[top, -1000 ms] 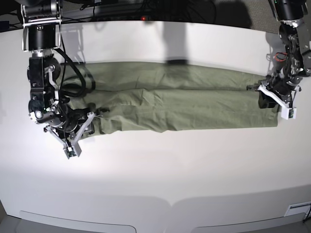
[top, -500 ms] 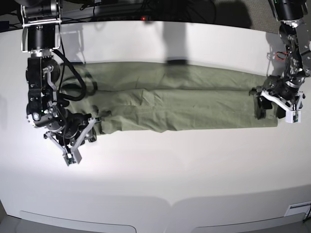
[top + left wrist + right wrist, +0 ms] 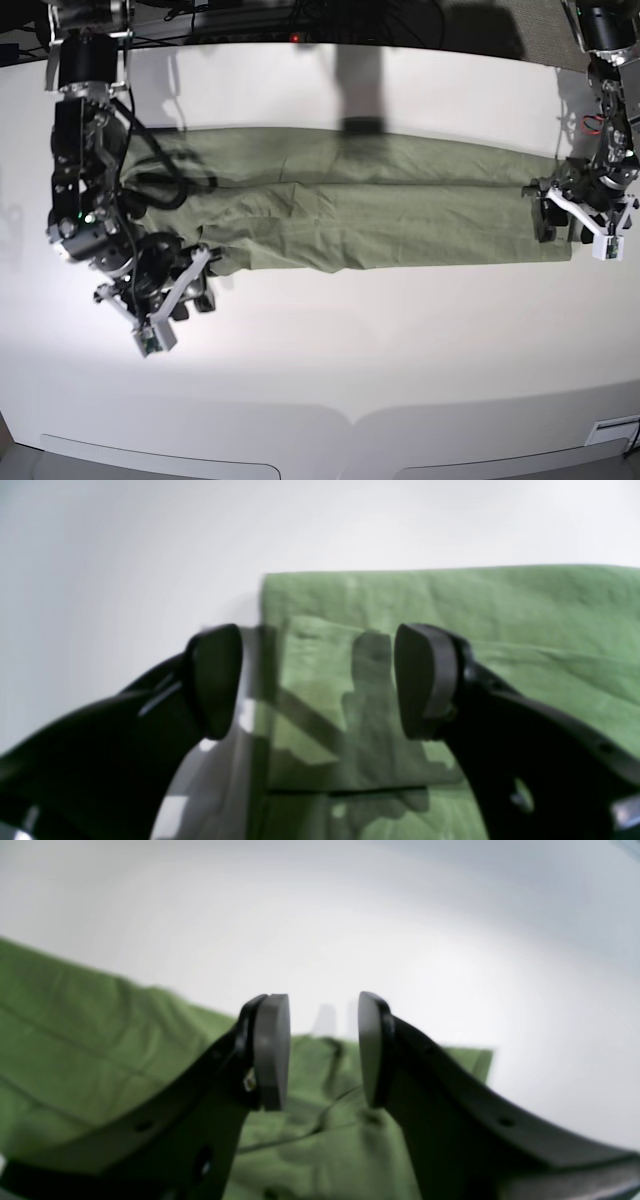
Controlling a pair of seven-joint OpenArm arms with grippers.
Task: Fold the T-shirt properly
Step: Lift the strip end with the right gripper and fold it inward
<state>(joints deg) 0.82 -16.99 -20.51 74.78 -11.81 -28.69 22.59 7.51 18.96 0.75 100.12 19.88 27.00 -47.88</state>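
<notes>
The green T-shirt (image 3: 380,210) lies flat on the white table (image 3: 320,380), folded lengthwise into one long strip running left to right. Over its right end hangs my left gripper (image 3: 577,222), open; the left wrist view shows that gripper (image 3: 320,680) with its pads wide apart above the T-shirt's (image 3: 450,610) folded corner, nothing between them. Just off the strip's left end, toward the front, my right gripper (image 3: 185,290) is open too. In the right wrist view this gripper (image 3: 324,1050) has an empty gap, with the T-shirt's (image 3: 100,1040) edge below and behind it.
Dark equipment and cables (image 3: 300,20) line the table's far edge. Bare white tabletop stretches in front of the shirt down to the rounded front edge (image 3: 350,420).
My left gripper has opened wide over the shirt's right end and shifted slightly right. My right gripper has drawn back from the left end toward the front of the table.
</notes>
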